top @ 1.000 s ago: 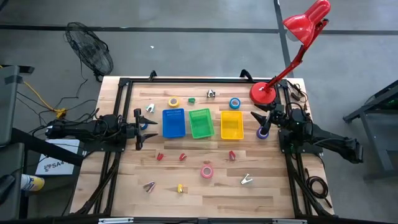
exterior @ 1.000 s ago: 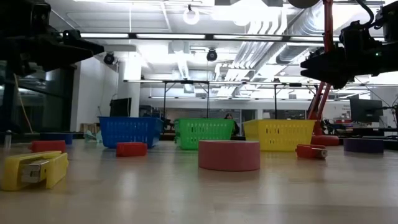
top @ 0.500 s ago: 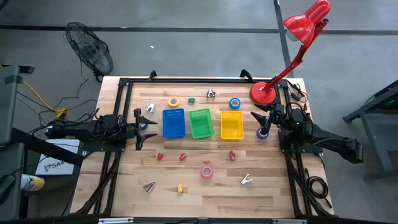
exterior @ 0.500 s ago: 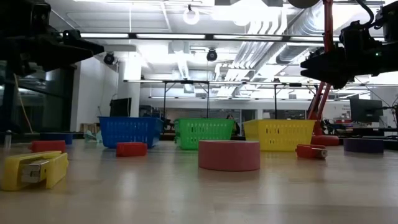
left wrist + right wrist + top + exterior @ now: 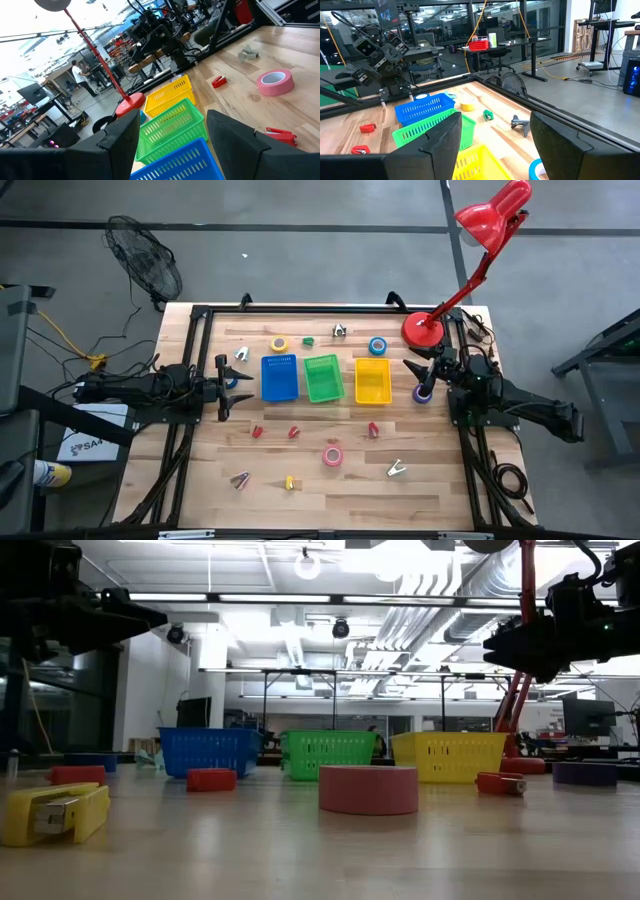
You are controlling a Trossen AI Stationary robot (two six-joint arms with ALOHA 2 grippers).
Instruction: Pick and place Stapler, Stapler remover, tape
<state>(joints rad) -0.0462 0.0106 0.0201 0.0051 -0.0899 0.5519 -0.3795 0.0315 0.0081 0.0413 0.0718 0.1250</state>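
Observation:
Several tape rolls lie flat on the wooden table: yellow, blue, pink and purple. Small red staplers and a yellow stapler lie in front of the bins. Silver staple removers lie scattered. My left gripper hovers open at the table's left edge, pointing level toward the bins. My right gripper hovers open at the right edge, above the purple roll. Both wrist views show nothing between the fingers.
A blue bin, a green bin and a yellow bin stand side by side mid-table. A red desk lamp stands at the far right corner. A fan stands on the floor beyond the far left corner.

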